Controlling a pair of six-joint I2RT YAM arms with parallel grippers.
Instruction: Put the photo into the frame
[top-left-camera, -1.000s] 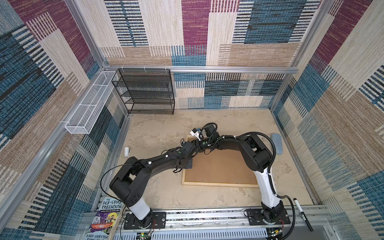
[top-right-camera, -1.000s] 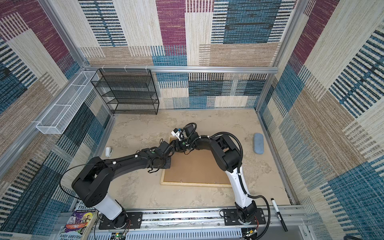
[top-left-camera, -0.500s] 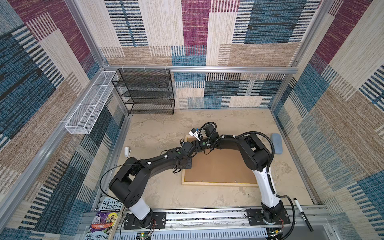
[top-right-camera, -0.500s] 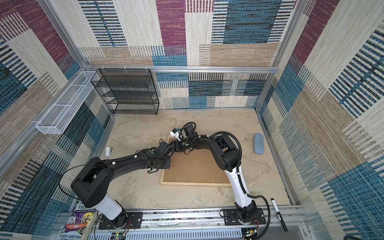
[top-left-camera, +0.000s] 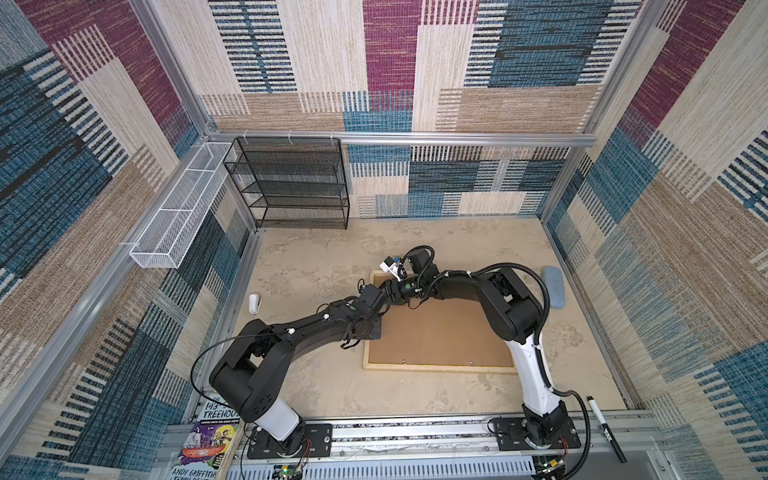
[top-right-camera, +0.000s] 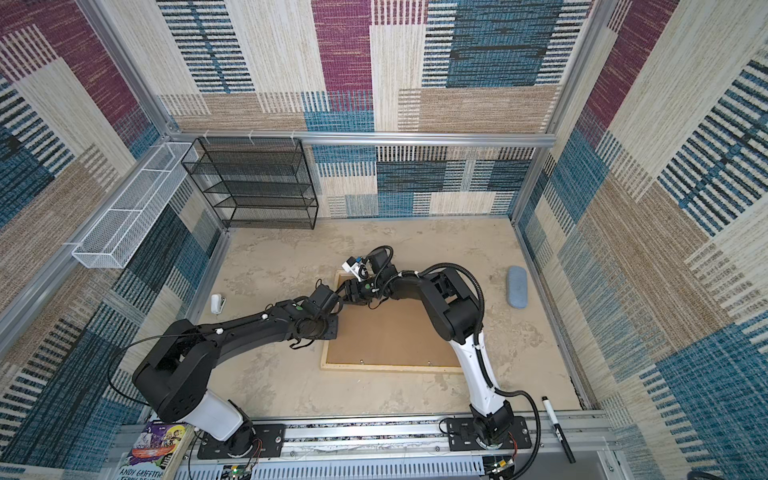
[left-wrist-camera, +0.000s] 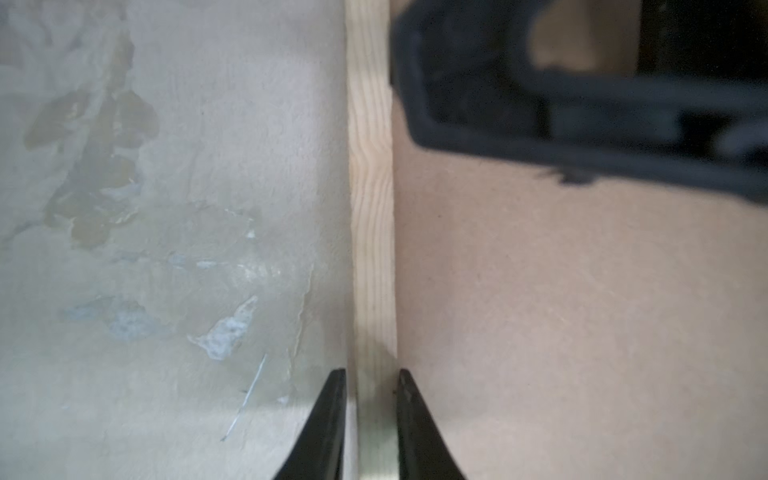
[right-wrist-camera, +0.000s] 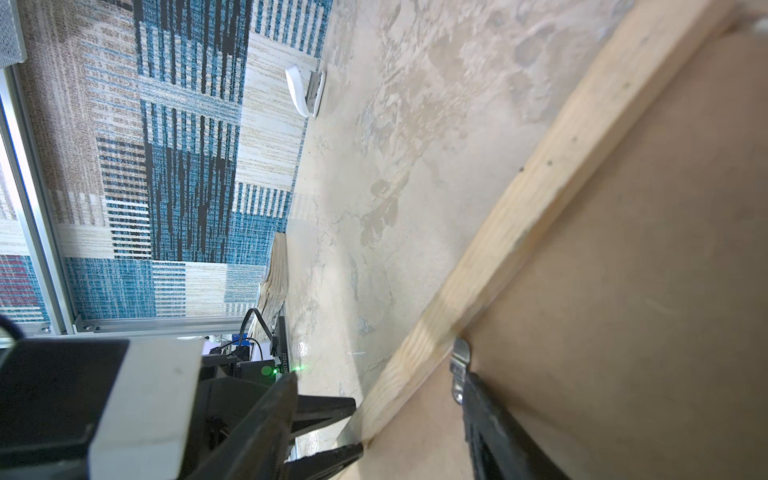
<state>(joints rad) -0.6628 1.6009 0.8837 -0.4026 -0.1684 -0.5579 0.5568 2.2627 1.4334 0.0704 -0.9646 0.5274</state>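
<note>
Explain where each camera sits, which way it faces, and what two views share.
Top views: high above the arms' bases, looking down at the beige table, the pale natural-wood picture frame and its brown hardboard backing sheet; left arm and right arm show whole.
Left wrist: on the left arm, looking straight down at the frame's rail; the left pincer clasps it.
Right wrist: on the right arm, looking low along that rail; the open right pincer shows.
Shared: both wrist views show this rail and backing.

frame (top-left-camera: 436, 368): large rectangle, thin pale-wood rails
pose: flat on table (top-left-camera: 332, 257), back side up
fill: brown backing sheet (top-left-camera: 436, 332) seated inside rails
</note>
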